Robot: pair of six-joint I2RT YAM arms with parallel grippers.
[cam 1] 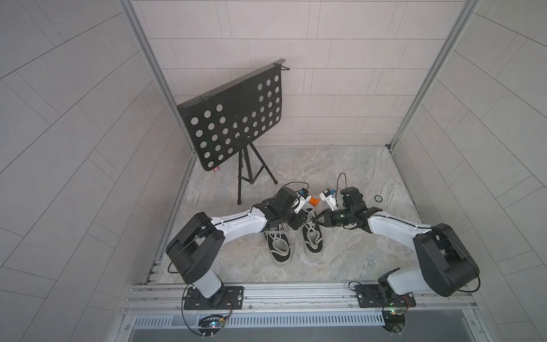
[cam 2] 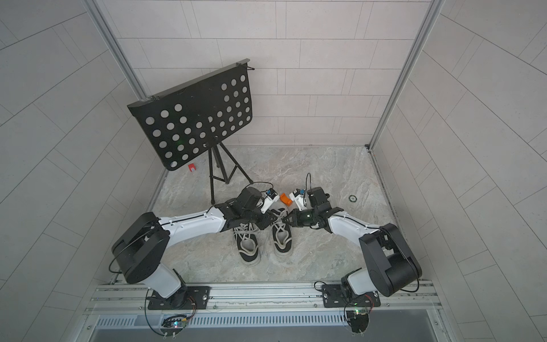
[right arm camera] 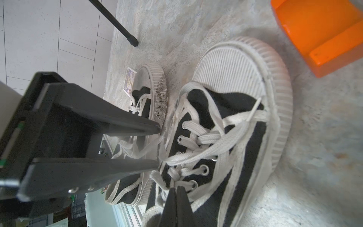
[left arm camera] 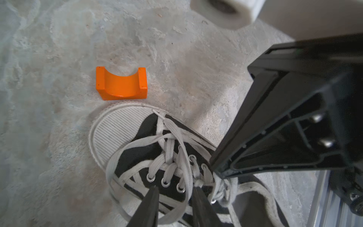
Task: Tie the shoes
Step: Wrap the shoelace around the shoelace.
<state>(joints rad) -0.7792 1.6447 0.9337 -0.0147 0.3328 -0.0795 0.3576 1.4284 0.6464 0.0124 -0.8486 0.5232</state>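
black canvas shoes (cam 1: 279, 253), ribbed rubber toe caps (right arm camera: 231, 68), one toe just beside u-shaped orange block (left arm camera: 121, 86); left gripper (left arm camera: 175, 189) jaws apart over flat woven laces (right arm camera: 208, 135); right gripper (right arm camera: 176, 189) pinched together, tips touching laces

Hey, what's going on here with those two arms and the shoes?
A robot is trying to tie a pair of black sneakers standing on the floor. Both its grippers are at the sneaker on its right. The right gripper is shut, apparently pinching the laces near the top eyelets, while the left gripper hangs open just above the same lacing. The laces lie loose, with no bow yet. An orange block sits just beyond the toe.
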